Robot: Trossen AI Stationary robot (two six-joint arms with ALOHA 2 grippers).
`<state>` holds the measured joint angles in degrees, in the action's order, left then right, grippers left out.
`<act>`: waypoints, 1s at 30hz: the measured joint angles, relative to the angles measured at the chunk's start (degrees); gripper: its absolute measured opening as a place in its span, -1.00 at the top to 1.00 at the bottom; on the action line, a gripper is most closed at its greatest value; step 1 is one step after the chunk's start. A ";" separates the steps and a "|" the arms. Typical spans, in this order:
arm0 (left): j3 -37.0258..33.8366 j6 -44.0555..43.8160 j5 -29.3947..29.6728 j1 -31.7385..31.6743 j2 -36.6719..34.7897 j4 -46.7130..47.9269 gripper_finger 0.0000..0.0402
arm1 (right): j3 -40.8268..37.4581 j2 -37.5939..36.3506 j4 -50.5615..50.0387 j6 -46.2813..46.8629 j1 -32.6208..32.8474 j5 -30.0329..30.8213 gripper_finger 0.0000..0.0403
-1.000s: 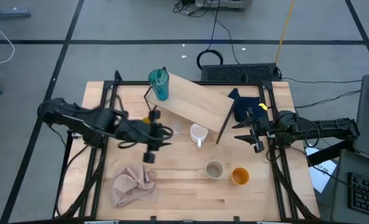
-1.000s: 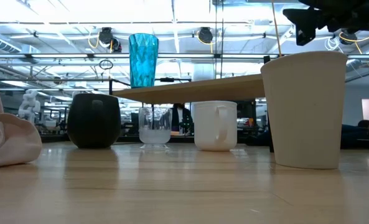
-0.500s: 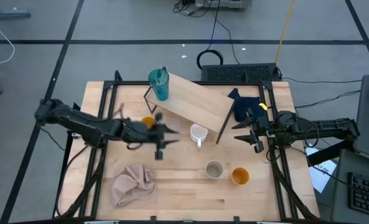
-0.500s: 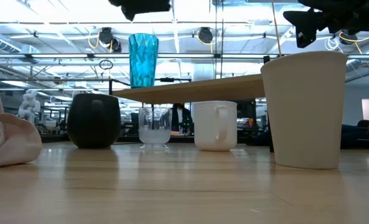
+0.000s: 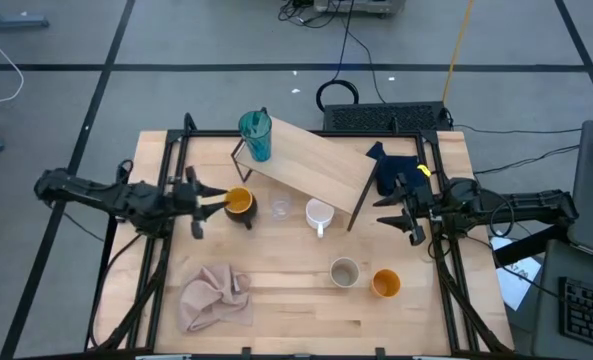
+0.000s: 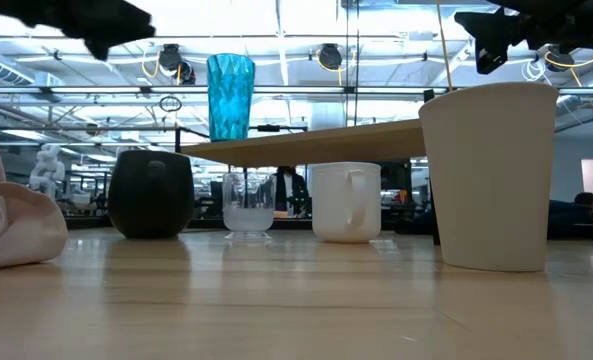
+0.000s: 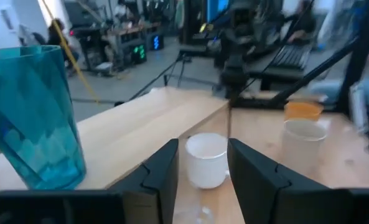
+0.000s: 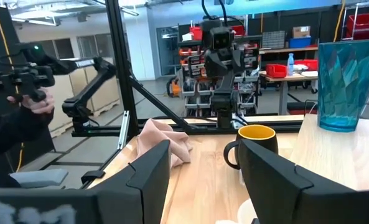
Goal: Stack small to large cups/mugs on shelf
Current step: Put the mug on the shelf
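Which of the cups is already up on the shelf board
Only the tall teal tumbler, standing upright on the shelf's corner. The black mug, clear glass, white mug, beige cup and orange cup all stand on the tabletop.

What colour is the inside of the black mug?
Orange inside the black mug, seen best in the high view.

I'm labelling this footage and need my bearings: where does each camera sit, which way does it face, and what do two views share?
High view: overhead, looking straight down on the table; both arms show.
Low view: at tabletop height, looking across at the beige cup; arm parts show at the top.
Left wrist view: on the left arm, facing the white mug, past the left gripper, open.
Right wrist view: on the right arm, facing the black mug, past the right gripper, open.
Shared: both wrist views show the teal tumbler.
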<state>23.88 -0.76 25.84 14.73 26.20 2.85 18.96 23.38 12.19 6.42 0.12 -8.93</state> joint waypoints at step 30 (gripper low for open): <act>-10.20 -2.77 -0.35 9.06 -5.54 -9.34 0.32 | 0.00 13.13 16.26 -2.31 -0.01 0.17 0.09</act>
<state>13.67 -3.53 25.49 23.79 20.67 -6.49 18.96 36.50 28.44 4.10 0.11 -8.75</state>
